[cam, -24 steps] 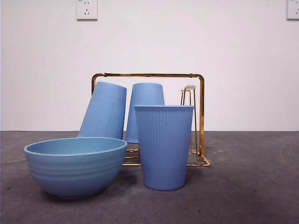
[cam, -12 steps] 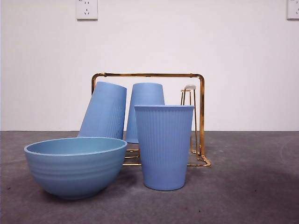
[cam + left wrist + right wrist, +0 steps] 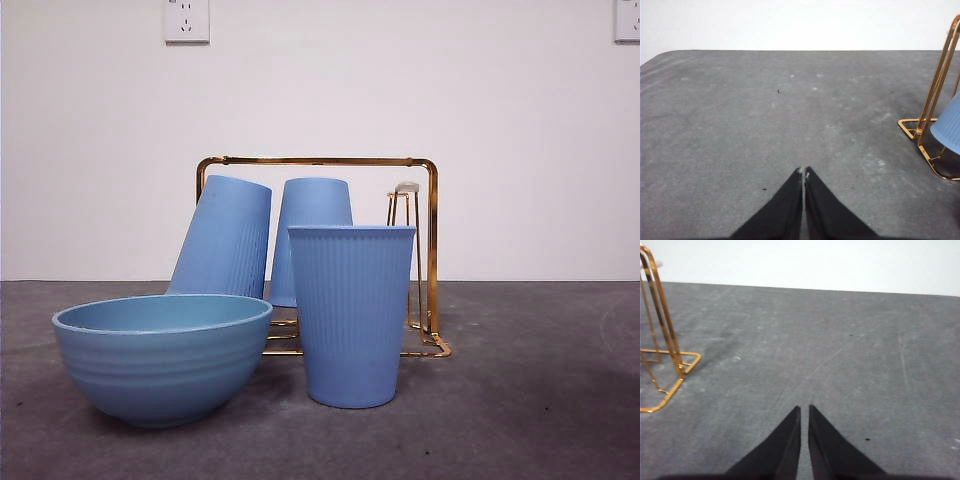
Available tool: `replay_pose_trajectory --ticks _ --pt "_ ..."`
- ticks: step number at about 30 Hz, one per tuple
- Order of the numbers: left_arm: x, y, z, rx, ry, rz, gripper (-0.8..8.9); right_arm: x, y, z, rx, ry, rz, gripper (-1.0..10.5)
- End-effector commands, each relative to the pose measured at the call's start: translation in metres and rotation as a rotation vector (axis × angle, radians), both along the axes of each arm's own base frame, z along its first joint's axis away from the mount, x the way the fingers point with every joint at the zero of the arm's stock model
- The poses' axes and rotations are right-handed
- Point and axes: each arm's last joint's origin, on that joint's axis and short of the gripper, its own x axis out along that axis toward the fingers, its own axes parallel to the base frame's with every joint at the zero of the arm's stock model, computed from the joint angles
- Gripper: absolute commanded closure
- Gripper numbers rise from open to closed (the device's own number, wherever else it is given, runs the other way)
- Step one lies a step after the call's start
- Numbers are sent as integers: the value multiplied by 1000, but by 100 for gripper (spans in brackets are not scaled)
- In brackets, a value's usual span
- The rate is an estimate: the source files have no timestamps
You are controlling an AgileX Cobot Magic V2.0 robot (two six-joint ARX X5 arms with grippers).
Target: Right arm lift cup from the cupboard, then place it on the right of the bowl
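A light-blue ribbed cup (image 3: 351,313) stands upright on the table, just right of the wide blue bowl (image 3: 162,355) and in front of the gold wire cupboard (image 3: 432,240). Two more cups sit upside down in the cupboard: one tilted at the left (image 3: 223,238), one upright in the middle (image 3: 312,205). Neither gripper shows in the front view. My right gripper (image 3: 804,408) is shut and empty over bare table beside the cupboard's end (image 3: 660,335). My left gripper (image 3: 803,171) is shut and empty, away from the cupboard's other end (image 3: 935,100), where a cup's edge (image 3: 949,127) shows.
The table is a dark grey mat (image 3: 540,400). A white wall with two sockets (image 3: 186,20) stands behind. An empty peg (image 3: 404,200) stands at the cupboard's right side.
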Motion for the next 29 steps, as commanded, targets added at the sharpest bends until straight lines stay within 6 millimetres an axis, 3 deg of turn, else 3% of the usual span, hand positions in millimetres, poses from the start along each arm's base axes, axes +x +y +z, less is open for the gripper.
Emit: replay_pose_trajectory --ticks 1,29 --pt "1 0 -7 14 21 -4 808 0 0 -3 -26 15 -19 922" --pt "1 0 -7 14 21 -4 808 0 0 0 -24 -17 -19 922"
